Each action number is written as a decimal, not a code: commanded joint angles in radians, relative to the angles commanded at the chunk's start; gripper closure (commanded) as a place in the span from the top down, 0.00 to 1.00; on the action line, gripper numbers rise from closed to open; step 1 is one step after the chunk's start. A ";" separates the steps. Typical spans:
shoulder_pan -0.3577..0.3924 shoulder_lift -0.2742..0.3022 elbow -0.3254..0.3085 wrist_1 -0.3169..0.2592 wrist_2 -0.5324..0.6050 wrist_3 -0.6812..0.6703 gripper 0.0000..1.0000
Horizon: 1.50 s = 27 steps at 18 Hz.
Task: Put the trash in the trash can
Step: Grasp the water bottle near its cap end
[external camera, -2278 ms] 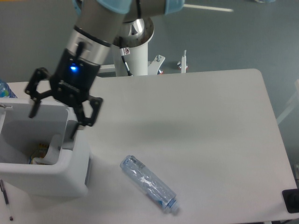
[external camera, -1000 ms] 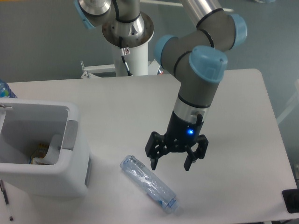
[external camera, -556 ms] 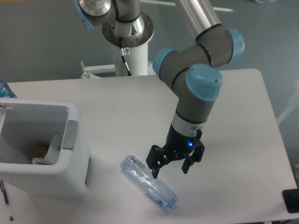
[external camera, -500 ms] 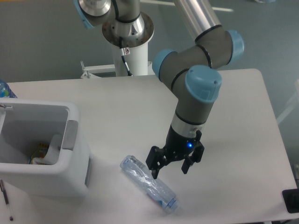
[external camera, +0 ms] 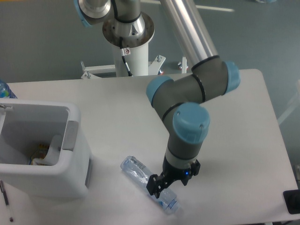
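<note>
Low centre of the frame, the gripper [external camera: 164, 186] hovers above the water bottle [external camera: 149, 183] with jaws apart; light, crinkly and slippery-looking, it probably wants a gentle mid-body pinch before the trash can [external camera: 70, 178]

A white counter [external camera: 234, 112] with rounded corners is seen from above, evenly lit. Behind it a grey floor [external camera: 42, 42] is shown, marked by a white line [external camera: 213, 8]. A white pedestal [external camera: 132, 58] is set at the counter's far edge.
</note>
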 joint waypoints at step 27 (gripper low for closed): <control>-0.095 -0.137 0.029 -0.005 0.250 -0.083 0.97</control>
